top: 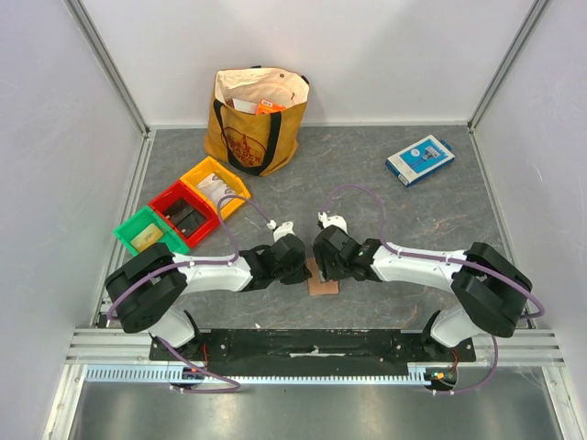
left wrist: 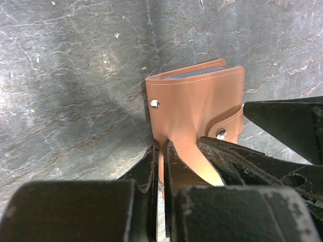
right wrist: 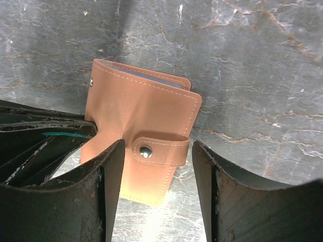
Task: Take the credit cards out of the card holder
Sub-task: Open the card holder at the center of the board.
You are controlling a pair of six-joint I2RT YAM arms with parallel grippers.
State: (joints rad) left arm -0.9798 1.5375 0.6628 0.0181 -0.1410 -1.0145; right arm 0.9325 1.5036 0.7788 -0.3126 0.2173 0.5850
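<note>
The card holder point(top: 323, 282) is a pinkish-tan bifold lying flat and closed on the grey table between both grippers. Its snap tab point(right wrist: 160, 151) is fastened. A strip of blue lining point(left wrist: 202, 73) shows at its far edge. No credit cards are visible; they are hidden inside. My left gripper point(left wrist: 161, 147) is shut, its tips at the holder's point(left wrist: 194, 108) near left edge, a sliver of tan showing in the slit. My right gripper point(right wrist: 157, 146) is open and straddles the tab over the holder point(right wrist: 139, 108). In the top view the left gripper point(top: 303, 266) and right gripper point(top: 324, 263) almost touch.
A tan tote bag point(top: 257, 119) stands at the back. Green point(top: 147, 231), red point(top: 183, 211) and yellow point(top: 215, 183) bins sit at the left. A blue-and-white flat box point(top: 419, 159) lies at the back right. The right fingers point(left wrist: 282, 121) crowd the left wrist view.
</note>
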